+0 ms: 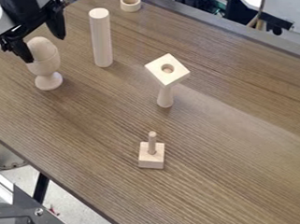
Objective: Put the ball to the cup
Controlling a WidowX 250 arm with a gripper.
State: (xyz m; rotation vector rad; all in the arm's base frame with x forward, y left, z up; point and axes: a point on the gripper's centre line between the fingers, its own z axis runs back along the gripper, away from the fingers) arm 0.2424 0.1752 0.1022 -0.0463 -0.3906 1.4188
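So, ball (41, 46): pale wood, seated in the mouth of the cup (44, 67), toward ten o'clock on the table (223, 152) (twelve being the top of my view). Rounded crown up, lower part hidden by the rim, which is presumably what keeps it from rolling off.
Cup: upright on its round foot, bowl above a narrow waist. The foot takes the load; the narrow waist makes me think a sideways knock could tip it.
Gripper (46, 48): comes in from about ten o'clock, over the cup. Jaws spread wide, one finger on the ball's seven-o'clock side, the other toward two o'clock. The spread looks wider than the ball, so I read it as leaving the cup to bear the weight. Light contact at the nearer finger: can't tell.
Cylinder (102, 39): on end, just beside the cup at its two o'clock; little room for a wide swing that way.
Others: ring (130, 3) near twelve, square-topped stand (167, 78) just past twelve nearer the middle, pegged block (151, 156) at six. All seem beside the point for this job.
Stage: looks all but done. Next move wants a straight, slow rise, jaws kept apart, lest a fingertip drag the ball out.
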